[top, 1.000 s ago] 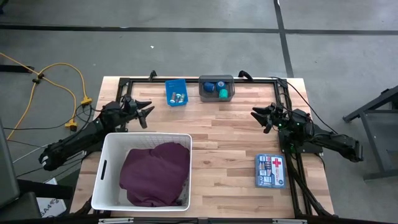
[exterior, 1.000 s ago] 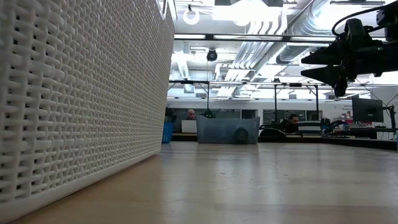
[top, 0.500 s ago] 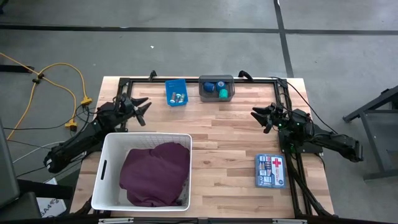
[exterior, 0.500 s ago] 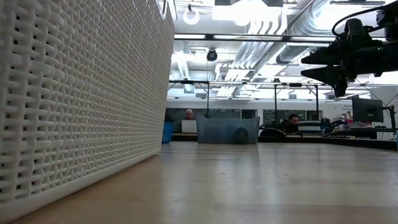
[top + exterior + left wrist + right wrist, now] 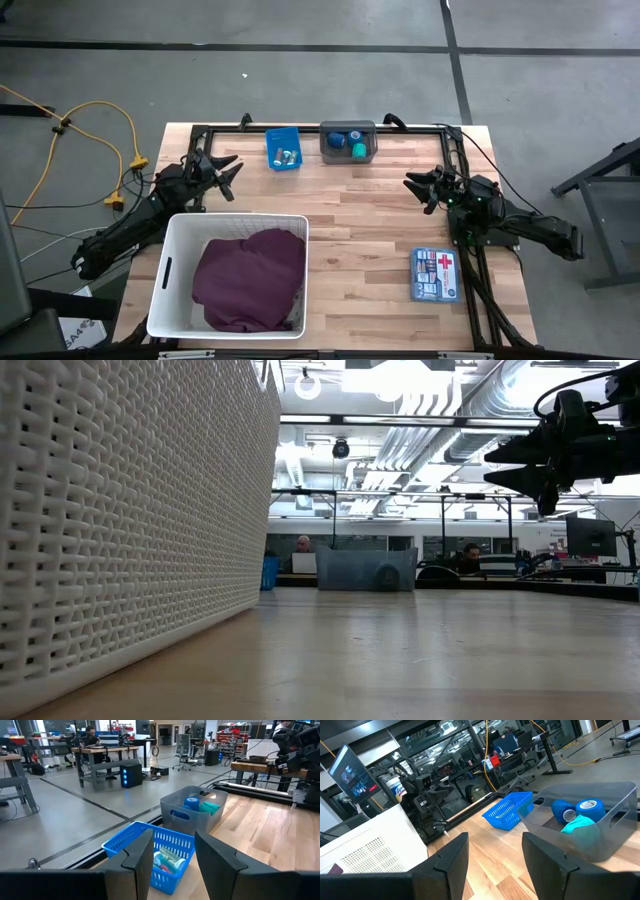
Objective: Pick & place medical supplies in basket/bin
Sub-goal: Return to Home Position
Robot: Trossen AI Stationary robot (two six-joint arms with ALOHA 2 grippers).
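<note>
We find the left gripper (image 5: 229,175) drawn back toward the bench's left edge, jaws partly open and empty like the right gripper (image 5: 416,192), the maroon cloth (image 5: 250,280) lying in the basket (image 5: 240,219); placing appears finished.

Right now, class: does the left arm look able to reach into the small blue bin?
Probably yes. The left gripper, open, hangs close beside the blue bin, with only bare table between them and nothing covering the bin's open top. The right gripper waits open over the table's right side.
</note>
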